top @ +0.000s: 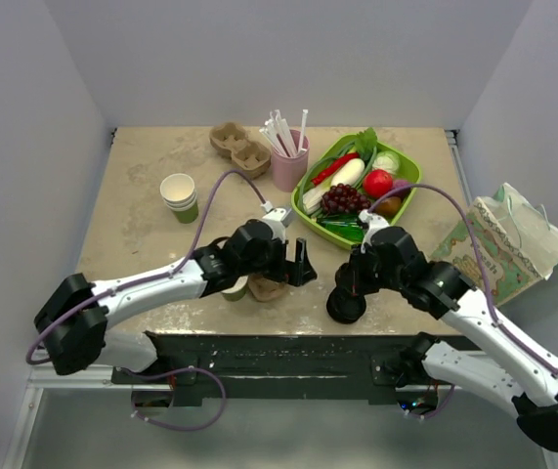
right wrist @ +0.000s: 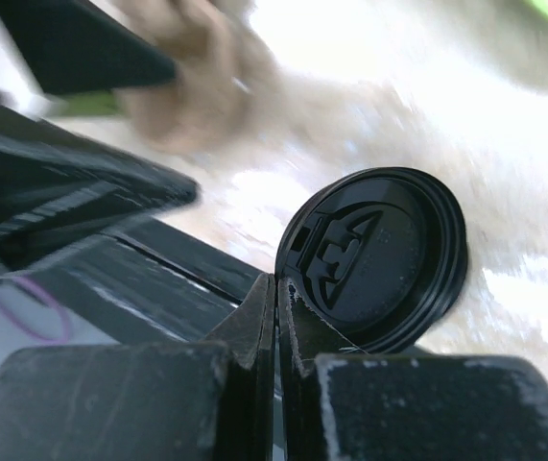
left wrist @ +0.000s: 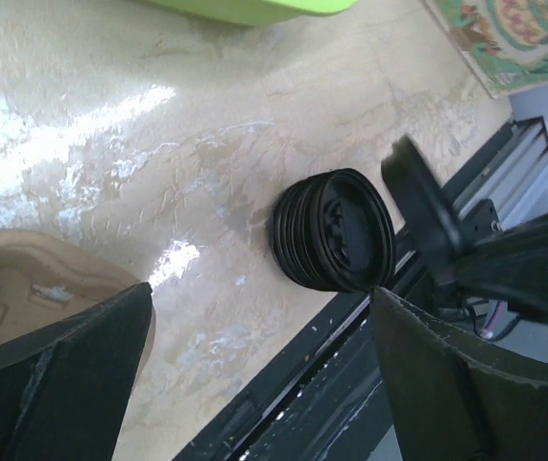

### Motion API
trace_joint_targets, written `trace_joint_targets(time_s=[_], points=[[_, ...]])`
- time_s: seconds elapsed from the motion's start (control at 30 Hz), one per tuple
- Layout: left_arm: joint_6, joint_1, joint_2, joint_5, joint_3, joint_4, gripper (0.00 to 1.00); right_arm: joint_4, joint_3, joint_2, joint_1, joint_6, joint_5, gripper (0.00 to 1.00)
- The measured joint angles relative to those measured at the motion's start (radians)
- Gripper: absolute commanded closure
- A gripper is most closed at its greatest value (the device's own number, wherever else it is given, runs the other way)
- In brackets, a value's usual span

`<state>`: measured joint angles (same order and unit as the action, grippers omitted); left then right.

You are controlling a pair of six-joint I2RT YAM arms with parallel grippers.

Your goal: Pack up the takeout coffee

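No lidded greenish cup shows whole. A small olive-green thing (top: 236, 289) peeks out under my left wrist beside a brown cardboard cup carrier (top: 267, 289); I cannot tell what it is. My left gripper (top: 296, 266) is open and empty, just right of the carrier (left wrist: 24, 279), above the table top. A low stack of black lids (top: 345, 308) sits at the front edge and also shows in the left wrist view (left wrist: 336, 230). My right gripper (top: 349, 289) is pinched shut at the rim of the top lid (right wrist: 379, 254).
A stack of white lidless cups (top: 179, 195) stands at the left. A second cardboard carrier (top: 239, 145), a pink cup of straws (top: 288, 161) and a green tray of toy food (top: 407, 168) stand at the back. A printed paper bag (top: 498, 239) lies right of the table.
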<state>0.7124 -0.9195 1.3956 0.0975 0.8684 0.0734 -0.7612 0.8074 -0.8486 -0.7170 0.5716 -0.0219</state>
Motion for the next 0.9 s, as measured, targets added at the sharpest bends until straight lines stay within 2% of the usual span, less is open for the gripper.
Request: trace_joint_targets(time_s=[0.23, 0.37, 0.47, 0.63, 0.77, 0.9], points=[[-0.097, -0.009, -0.307, 0.02, -0.166, -0.118, 0.0, 0.13, 0.098, 0.114, 0.0, 0.008, -0.084, 1.0], [-0.105, -0.011, -0.48, 0.04, -0.288, -0.251, 0.0, 0.291, 0.098, 0.13, 0.0, 0.085, -0.191, 1.0], [-0.098, -0.011, -0.543, 0.058, -0.355, -0.326, 0.0, 0.489, 0.061, 0.127, 0.0, 0.156, -0.308, 1.0], [-0.076, -0.011, -0.579, 0.107, -0.377, -0.402, 0.01, 0.675, 0.037, 0.082, 0.0, 0.241, -0.464, 1.0], [-0.061, -0.011, -0.644, 0.134, -0.393, -0.463, 0.0, 0.711, 0.044, 0.08, 0.0, 0.253, -0.523, 1.0], [-0.05, -0.011, -0.704, 0.104, -0.387, -0.422, 0.0, 0.598, 0.118, 0.075, 0.0, 0.145, -0.52, 1.0]])
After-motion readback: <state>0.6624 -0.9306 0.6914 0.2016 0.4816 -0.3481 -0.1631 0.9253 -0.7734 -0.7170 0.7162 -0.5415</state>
